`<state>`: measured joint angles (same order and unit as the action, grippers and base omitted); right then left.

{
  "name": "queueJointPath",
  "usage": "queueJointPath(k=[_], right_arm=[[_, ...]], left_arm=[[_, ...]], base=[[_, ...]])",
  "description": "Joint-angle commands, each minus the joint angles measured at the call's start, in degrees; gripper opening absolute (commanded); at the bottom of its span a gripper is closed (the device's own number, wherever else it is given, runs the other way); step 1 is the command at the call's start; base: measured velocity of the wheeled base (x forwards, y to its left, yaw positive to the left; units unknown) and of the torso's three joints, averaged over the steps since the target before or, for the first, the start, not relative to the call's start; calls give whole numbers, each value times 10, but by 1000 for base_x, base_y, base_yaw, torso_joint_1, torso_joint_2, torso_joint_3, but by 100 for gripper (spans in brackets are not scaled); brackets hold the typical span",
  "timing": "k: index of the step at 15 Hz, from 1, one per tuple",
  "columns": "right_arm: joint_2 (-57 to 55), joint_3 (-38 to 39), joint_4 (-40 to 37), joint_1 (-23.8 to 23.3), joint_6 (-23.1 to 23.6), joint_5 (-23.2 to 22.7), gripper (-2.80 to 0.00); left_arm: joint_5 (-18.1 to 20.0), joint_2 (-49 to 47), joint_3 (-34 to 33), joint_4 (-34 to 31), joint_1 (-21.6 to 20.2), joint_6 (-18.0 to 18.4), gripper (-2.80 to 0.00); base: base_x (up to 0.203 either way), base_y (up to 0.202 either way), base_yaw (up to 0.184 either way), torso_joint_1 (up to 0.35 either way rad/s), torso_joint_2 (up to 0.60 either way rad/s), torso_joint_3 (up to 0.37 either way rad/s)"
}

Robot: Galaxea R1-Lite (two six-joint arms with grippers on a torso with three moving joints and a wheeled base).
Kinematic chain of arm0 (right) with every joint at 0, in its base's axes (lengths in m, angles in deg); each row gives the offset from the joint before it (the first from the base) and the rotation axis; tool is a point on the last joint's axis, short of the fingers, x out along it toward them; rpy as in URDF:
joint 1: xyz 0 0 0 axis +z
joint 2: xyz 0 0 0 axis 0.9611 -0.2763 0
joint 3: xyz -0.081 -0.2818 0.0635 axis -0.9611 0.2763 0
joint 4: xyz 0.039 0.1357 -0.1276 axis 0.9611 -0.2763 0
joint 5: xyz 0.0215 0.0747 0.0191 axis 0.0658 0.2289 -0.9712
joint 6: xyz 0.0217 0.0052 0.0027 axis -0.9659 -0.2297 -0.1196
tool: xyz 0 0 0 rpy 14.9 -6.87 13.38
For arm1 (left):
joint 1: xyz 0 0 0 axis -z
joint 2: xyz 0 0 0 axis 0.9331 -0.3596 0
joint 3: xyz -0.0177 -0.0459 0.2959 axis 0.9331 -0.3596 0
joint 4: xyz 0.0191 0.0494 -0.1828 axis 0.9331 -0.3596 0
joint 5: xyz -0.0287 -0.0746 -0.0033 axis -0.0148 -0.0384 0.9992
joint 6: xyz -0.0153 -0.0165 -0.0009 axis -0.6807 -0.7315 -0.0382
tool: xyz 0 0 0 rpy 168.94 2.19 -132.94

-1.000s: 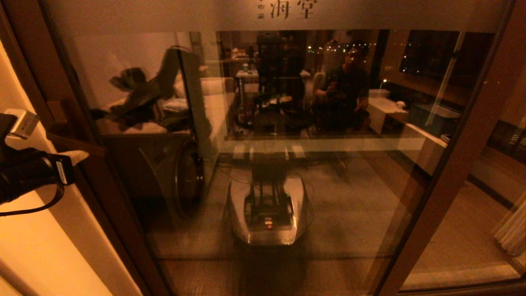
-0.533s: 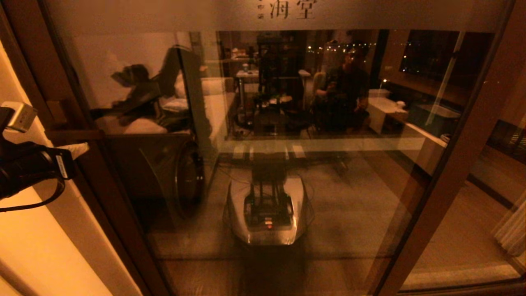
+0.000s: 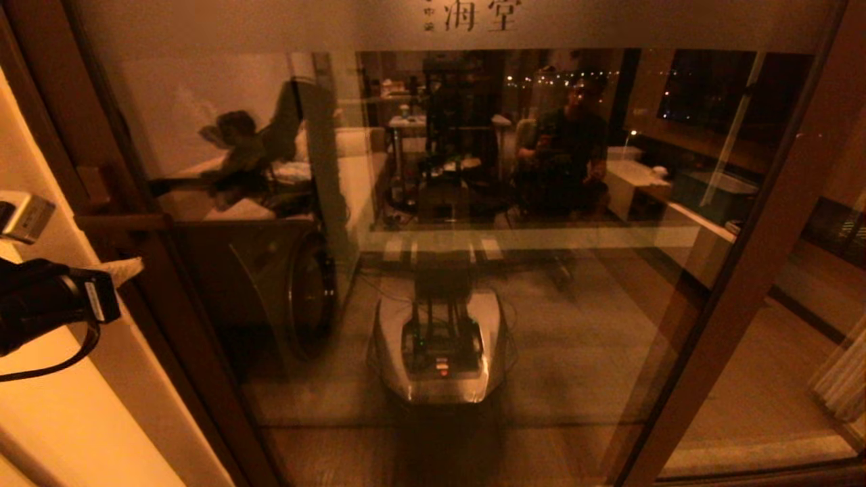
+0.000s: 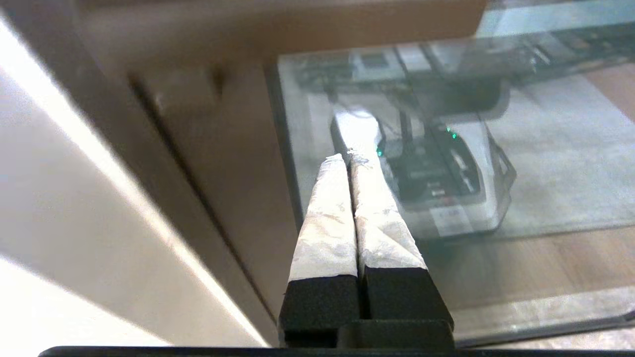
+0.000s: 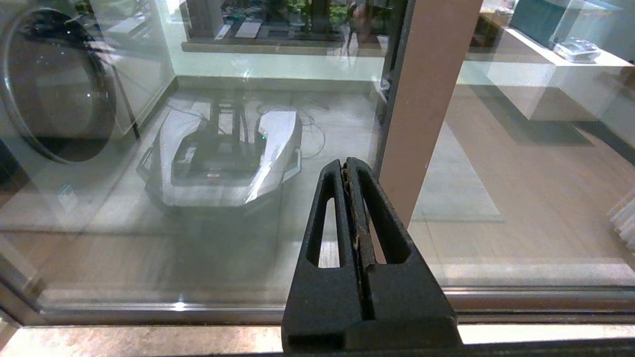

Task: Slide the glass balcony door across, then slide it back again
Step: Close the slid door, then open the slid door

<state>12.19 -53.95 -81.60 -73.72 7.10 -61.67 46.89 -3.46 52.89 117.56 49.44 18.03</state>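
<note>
Two padded fingers (image 4: 347, 218) of the left hand (image 3: 125, 267) are pressed flat together with nothing between them, their tips just beside the wooden bar handle (image 3: 122, 222) and slightly below it. In the head view the handle juts from the door's left stile and the hand is near it; whether the tips touch the wood I cannot tell.

Outward from there, the glass balcony door (image 3: 473, 270) fills nearly the whole view, its left stile close against the pale wall (image 3: 61, 406), its frosted top band (image 3: 473, 17) carrying Chinese characters. The right hand (image 5: 349, 171) does not show in the head view; its own camera has it closed on nothing, facing the glass low down near the bottom rail (image 5: 198, 310).

Judging by the door covering the opening, it stands at one end of its travel; which of the two slides remains cannot be told from this.
</note>
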Motion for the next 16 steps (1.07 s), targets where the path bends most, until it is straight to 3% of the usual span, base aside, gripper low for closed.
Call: queueJointPath(k=[1,5,8,11,16], right_arm=[[-1,0,0,0,0,0,-280],[-1,0,0,0,0,0,-280],[-1,0,0,0,0,0,-280],[-1,0,0,0,0,0,-280],[-1,0,0,0,0,0,-280]], left_arm=[[1,22,-13,3,-34,1,-280],[11,25,24,3,-109,-1,-280],[11,26,90,2,-114,-24,-280],[10,32,134,-5,-73,-55,-280],[-3,32,165,-42,11,-62,-280]], base=[[0,0,0,0,0,0],[0,0,0,0,0,0],[0,0,0,0,0,0],[0,0,0,0,0,0],[0,0,0,0,0,0]])
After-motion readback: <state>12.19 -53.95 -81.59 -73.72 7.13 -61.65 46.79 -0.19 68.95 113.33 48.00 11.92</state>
